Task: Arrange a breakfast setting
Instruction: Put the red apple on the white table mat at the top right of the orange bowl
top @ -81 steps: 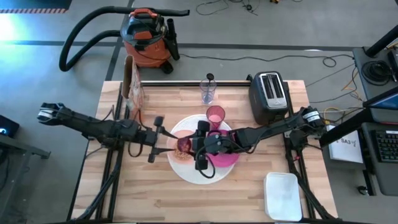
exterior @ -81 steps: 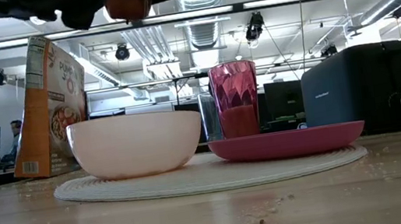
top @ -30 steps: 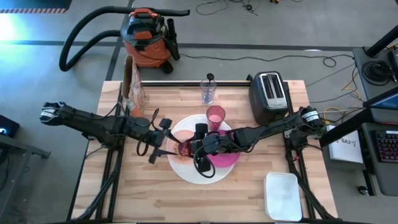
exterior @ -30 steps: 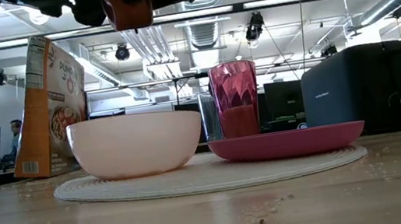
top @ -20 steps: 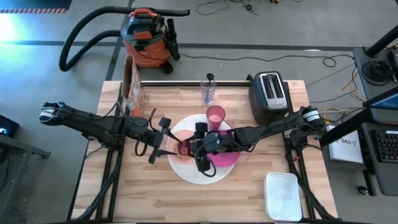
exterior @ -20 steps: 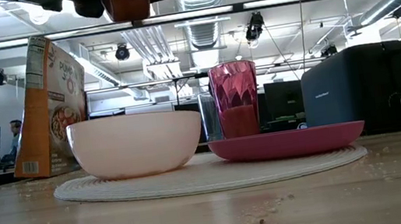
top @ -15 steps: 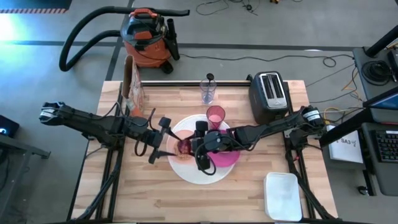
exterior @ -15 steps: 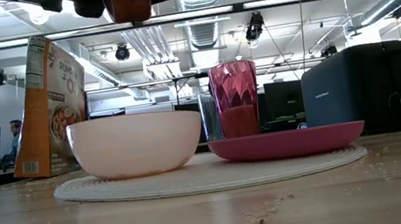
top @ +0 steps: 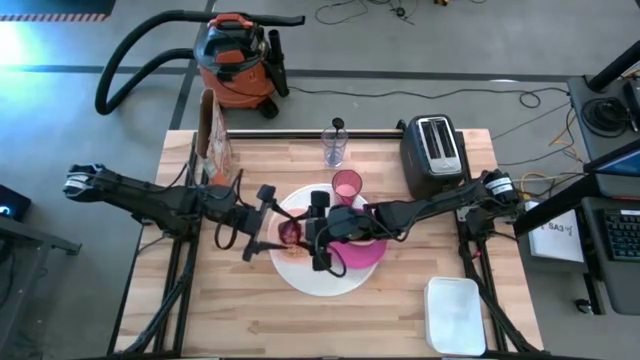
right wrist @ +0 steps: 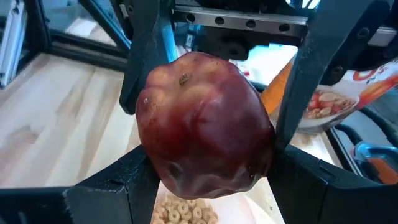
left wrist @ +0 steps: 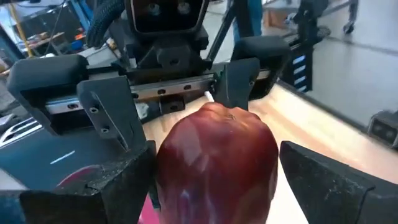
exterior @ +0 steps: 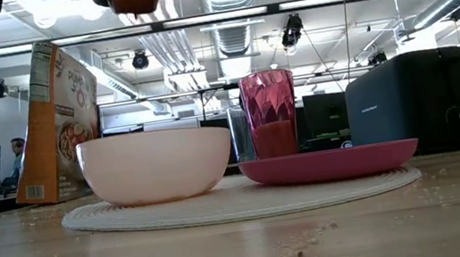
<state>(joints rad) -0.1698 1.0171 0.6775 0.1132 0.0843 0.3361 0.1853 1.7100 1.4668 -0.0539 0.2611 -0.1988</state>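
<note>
Readable text: print on cereal box (exterior: 55, 117) partly, "PUMP…"; paper sheet (top: 557, 235) marking "SA3".

Bare tabletop (top: 210, 300) open along the near edge and near-left, but the middle is crowded by the white placemat (top: 305, 278), bowl (exterior: 156, 164), magenta plate (exterior: 330, 163), with cereal box (top: 212, 135) and toaster (top: 432, 155) blocking the far corners, white container (top: 455, 315) near-right.

Placemat: one, white
Plate: one, magenta
Bowl (exterior: 156, 164): one
Cup (top: 346, 184): one
Glass (top: 334, 147): one
Apple (right wrist: 202, 124): one
Toaster (top: 432, 155): one
Cereal box (exterior: 53, 122): one
</note>
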